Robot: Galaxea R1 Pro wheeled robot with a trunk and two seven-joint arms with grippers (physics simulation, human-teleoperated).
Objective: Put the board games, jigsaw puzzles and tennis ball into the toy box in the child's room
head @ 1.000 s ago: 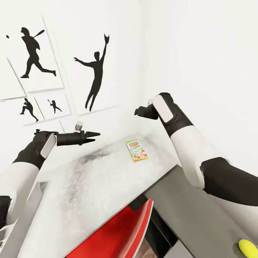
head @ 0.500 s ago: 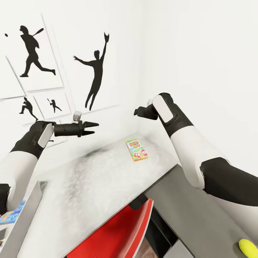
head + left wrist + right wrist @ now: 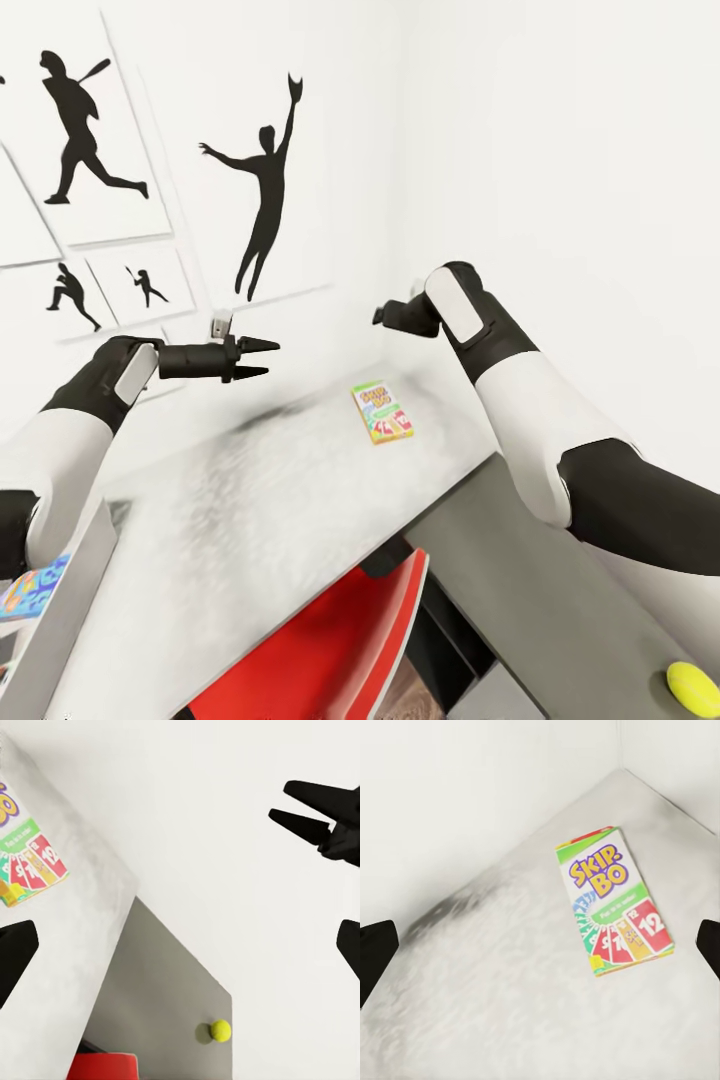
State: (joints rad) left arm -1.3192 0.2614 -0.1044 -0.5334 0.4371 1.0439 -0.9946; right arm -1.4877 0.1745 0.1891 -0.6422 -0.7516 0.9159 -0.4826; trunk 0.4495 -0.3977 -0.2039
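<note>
So we've got the Skip-Bo box lying flat on the white surface, middle of the head frame, tucked near the wall corner. Our right pincer hangs above it, upper middle; judging by the right wrist view, where the box sits right of centre between the two dark fingertips at the frame edges, it's spread wide but not yet lined up for a drop onto it. The left pincer sits left of centre, tips apart and holding nothing, probably parked out of the way. The box is white and green with a purple-yellow logo and numbered cards printed on it. The tennis ball rests at lower right, on the grey part.
</note>
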